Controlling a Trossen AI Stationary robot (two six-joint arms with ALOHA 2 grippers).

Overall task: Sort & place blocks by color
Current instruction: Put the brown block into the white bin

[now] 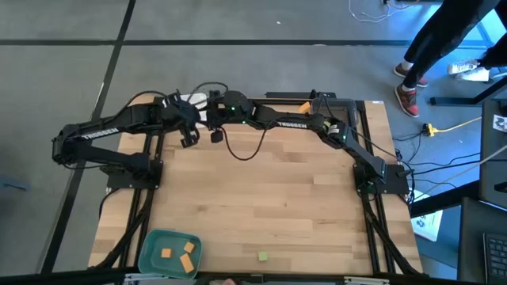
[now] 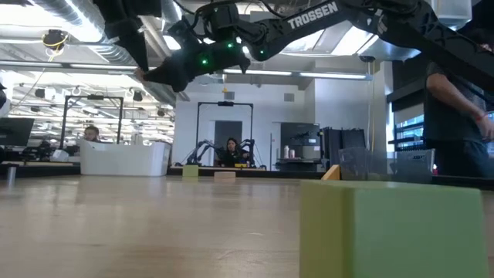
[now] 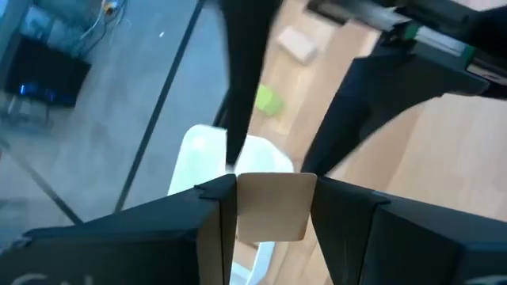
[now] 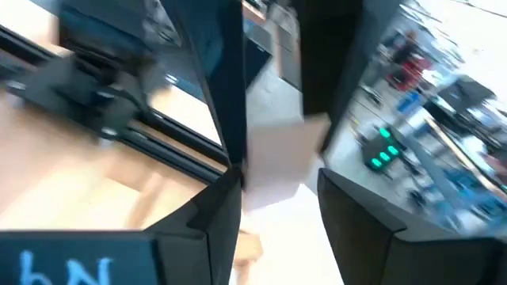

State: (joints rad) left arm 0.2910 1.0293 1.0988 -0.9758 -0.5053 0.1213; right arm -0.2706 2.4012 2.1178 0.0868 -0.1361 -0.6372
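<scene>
While left gripper (image 3: 273, 207) clamps tan block (image 3: 273, 204), right gripper (image 4: 277, 210) hovers nearby

Counted on table (image 1: 269, 206): two arms, one pincer each. One teal tray (image 1: 169, 253) at 7 o'clock held three orange blocks (image 1: 186, 248). One light green block (image 1: 262, 256) lay loose at 6 o'clock. One tan block (image 3: 273, 204) sat between left pincer (image 3: 269, 207) fingers. One white tray (image 3: 207, 154) below.

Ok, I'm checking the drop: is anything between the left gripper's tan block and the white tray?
Nothing visible does: the tan block, held by the left gripper, hangs over the white tray. The right gripper crowds close beside it.
</scene>
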